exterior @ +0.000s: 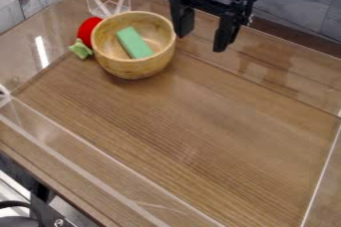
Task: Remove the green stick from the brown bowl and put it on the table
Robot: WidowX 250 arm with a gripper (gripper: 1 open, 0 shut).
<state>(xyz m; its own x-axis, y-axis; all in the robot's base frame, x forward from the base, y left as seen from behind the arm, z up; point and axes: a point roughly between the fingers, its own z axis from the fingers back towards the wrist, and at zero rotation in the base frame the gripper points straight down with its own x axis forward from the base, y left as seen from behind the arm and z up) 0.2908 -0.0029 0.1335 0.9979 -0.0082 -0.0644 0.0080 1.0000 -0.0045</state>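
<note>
Claw poised beside the bowl, green stick not yet lifted

In the upper left of the frame the green stick (134, 43), a flat matte slab, lies slanted inside the round, smooth brown bowl (134, 45), leaving its top face exposed for a grasp from above. The black claw (200, 31) hangs at upper centre, just right of the bowl, prongs spread wide and empty, pointing down. A red object (88, 29) peeks from behind the bowl. The wood-grain worktop (200, 131) looks glossy, with clear walls along its edges.
</note>
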